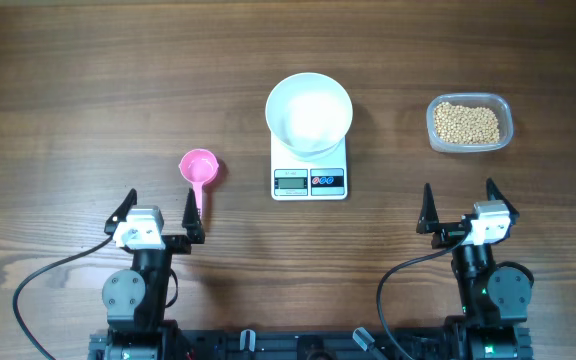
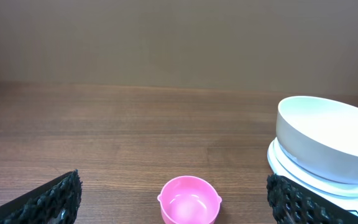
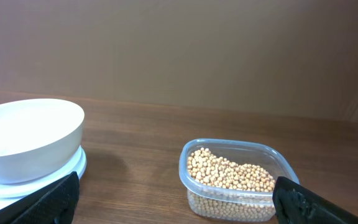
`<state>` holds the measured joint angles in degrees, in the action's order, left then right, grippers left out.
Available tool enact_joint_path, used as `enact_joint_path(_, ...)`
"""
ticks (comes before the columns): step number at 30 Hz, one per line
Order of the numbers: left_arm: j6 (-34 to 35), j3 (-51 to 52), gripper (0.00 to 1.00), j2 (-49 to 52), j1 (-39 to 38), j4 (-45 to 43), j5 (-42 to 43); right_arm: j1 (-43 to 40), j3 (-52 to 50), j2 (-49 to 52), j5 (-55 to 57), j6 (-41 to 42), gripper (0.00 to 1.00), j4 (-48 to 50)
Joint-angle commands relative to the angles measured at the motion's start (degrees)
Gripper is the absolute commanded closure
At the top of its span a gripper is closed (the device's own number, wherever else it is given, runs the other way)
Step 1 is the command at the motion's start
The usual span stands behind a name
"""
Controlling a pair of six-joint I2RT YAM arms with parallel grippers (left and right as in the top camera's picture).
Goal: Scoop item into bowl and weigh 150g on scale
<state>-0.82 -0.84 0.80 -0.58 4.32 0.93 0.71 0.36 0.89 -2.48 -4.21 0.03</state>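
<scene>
Beans [image 1: 468,123] lie heaped in a clear plastic container [image 1: 430,122] at the right of the bench [image 1: 68,90], well apart from the white bowl [image 1: 309,112]. The bowl is empty and sits centred on the scale [image 1: 309,182], so whatever is tipped in can be weighed without lifting the bowl. The scale's display and buttons face the robot; its reading is too small to make out.

A pink scoop [image 1: 199,168] lies to the left of the scale, cup end away from the robot and handle pointing back toward the left gripper [image 1: 161,195]. The handle ends just beside that gripper's inner finger, which looks arranged for an easy first pick.

Both grippers hover well above the near edge of the bench with fingers spread wide and nothing between them. The right gripper [image 1: 458,190] faces the container of beans, as its wrist view shows.

No scooping has begun. The tool and the beans sit on opposite sides of the scale, so the scoop will probably have to cross past the bowl, and loose round grains would spill from a tilted cup.
</scene>
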Motion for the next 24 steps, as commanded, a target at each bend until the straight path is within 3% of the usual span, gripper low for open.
enact_joint_path(1,-0.87,0.50,0.00,-0.42,0.07,0.02,0.50,0.35,-0.07,-0.46,0.98,-0.28,0.00,0.15)
enact_joint_path(24,-0.87,0.52,0.00,-0.42,0.07,0.02,0.50,0.35,-0.07,-0.46,0.98,-0.28,0.01,0.15)
